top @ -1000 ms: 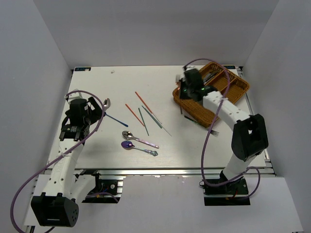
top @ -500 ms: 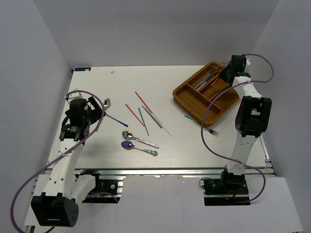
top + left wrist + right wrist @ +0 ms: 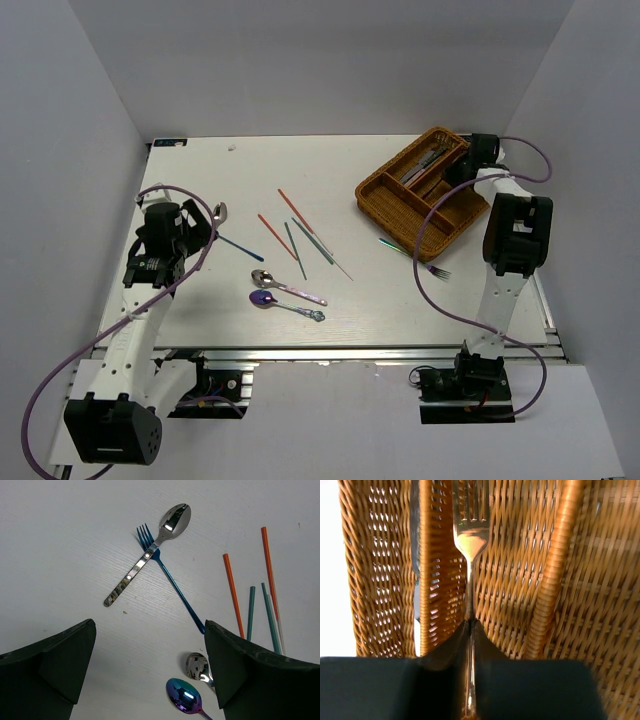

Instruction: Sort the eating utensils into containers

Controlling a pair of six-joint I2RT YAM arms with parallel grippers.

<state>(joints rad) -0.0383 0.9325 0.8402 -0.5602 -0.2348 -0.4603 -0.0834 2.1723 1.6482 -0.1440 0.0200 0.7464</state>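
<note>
Bright, even light; soft shadows; wicker tray [image 3: 560,555] slightly blurred close-up.

A big white table [image 3: 200,300] with faint wood lines fills the middle, and three plain grey walls stand around it: the left wall [image 3: 60,150], the back wall [image 3: 320,60] and the right wall [image 3: 590,150]. A tiny pale speck [image 3: 233,147] sits on the table near its far edge, and the left wrist view shows a tiny dark speck [image 3: 124,612] on the table top. A shiny metal rail [image 3: 330,352] runs along the near edge of the table, and below it lies a flat white floor [image 3: 330,440].
</note>
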